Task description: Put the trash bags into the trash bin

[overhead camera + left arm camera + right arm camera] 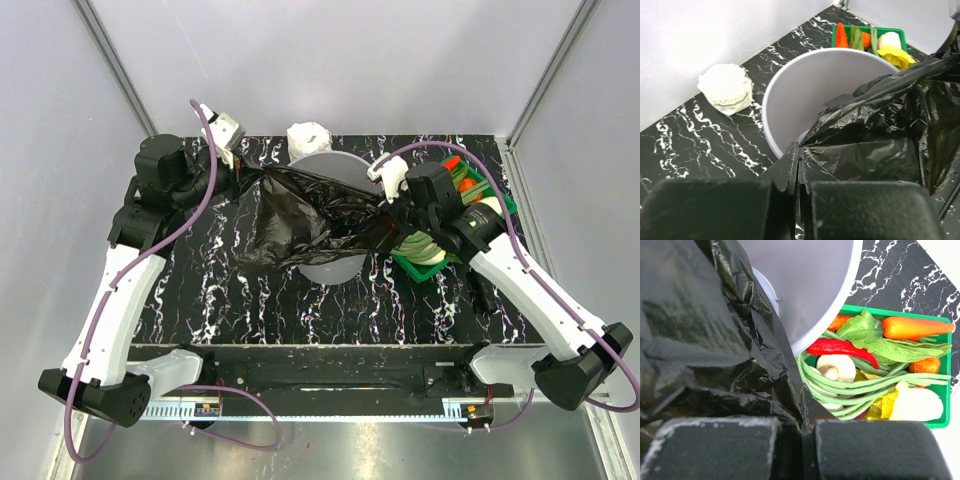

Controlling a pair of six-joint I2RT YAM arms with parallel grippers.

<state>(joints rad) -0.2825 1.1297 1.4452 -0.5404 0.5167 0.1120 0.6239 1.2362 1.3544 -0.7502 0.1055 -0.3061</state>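
My left gripper (pixel 243 180), right gripper (pixel 386 212) both clamped on bag (pixel 295 215), stretched across bin (pixel 322 160), frame centre. Bring grippers closer, slacken film, lower evenly into mouth.

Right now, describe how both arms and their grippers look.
The left arm and right arm both have white link shells with black joints and black bases. A purple cable loops along each arm. A white module sits at each wrist. The left gripper and right gripper have blocky black fingers with a rough, matte surface.
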